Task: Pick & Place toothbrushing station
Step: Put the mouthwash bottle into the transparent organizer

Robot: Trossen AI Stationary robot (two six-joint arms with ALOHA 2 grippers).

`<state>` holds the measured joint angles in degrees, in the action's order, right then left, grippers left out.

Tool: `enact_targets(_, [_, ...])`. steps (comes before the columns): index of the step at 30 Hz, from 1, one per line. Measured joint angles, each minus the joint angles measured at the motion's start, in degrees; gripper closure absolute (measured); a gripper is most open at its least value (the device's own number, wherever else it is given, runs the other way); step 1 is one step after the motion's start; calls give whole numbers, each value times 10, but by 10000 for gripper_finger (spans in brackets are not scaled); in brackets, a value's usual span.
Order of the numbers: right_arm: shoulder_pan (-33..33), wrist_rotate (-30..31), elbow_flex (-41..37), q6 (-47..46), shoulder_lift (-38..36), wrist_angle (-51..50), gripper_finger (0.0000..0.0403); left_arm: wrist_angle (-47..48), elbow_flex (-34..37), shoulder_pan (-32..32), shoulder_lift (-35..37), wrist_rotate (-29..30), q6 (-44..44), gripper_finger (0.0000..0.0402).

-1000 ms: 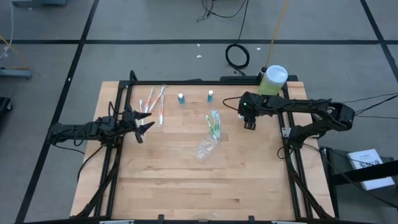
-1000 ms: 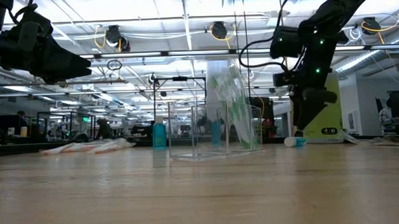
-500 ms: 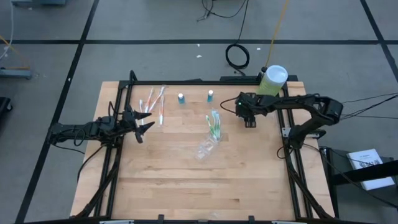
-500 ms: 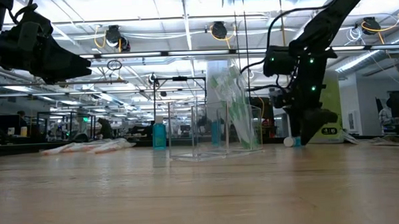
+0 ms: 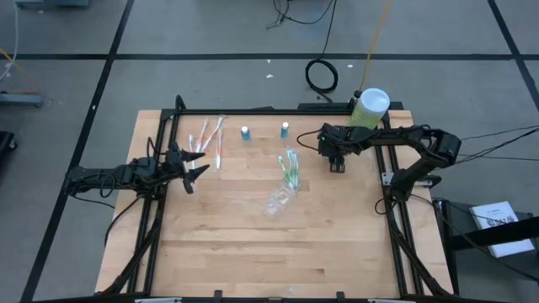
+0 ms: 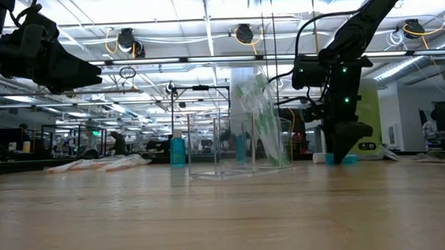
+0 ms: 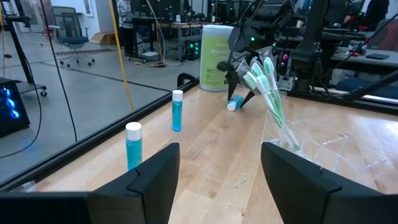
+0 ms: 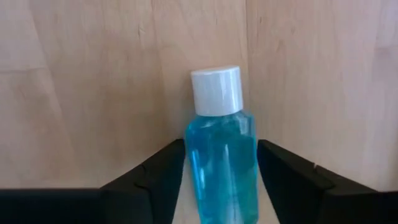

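A small blue bottle with a white cap [image 8: 219, 149] lies on its side on the table at the far right; it also shows in the low view [image 6: 329, 159]. My right gripper [image 5: 337, 166] points down over it, open, with one finger on each side of the bottle's body. A clear holder [image 5: 280, 199] stands mid-table with green-white toothbrushes [image 5: 291, 168] in it. Pink-white toothbrushes [image 5: 208, 139] lie at the far left. Two blue bottles [image 5: 245, 133] [image 5: 285, 130] stand upright. My left gripper [image 5: 195, 172] waits open above the table's left edge. My right gripper comes from above, pointing down, its fingers [image 8: 155, 180] across the lying bottle's body [image 8: 219, 174], below the cap. The fingers stand close against both sides. I cannot tell whether they touch. The bottle rests on the table.
A big pale-green canister with a white lid [image 5: 369, 108] stands at the far right corner, just behind my right gripper. The black frame rails [image 5: 392, 194] run along both sides of the table. The near half of the wooden table [image 5: 269, 252] holds no objects.
My right gripper has come down toward the table over the lying bottle, so that its fingers now stand on either side of it. The bottle has stayed where it was.
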<state>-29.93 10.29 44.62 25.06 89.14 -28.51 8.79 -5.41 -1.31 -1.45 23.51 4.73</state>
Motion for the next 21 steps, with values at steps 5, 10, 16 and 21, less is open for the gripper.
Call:
enact_targets(5, [0, -2, 0, -8, 0, -1, 276, 0, 0, 0, 0, 0, 0, 167])
enact_targets(10, [2, -10, -1, -27, 0, -1, 315, 0, 0, 0, 0, 0, 0, 167])
enact_targets(16, [18, -13, -1, -68, -24, 4, 316, 0, 0, 0, 0, 0, 0, 167])
enact_targets(21, [36, -31, -5, -92, -93, -3, 316, 0, 0, 0, 0, 0, 0, 167])
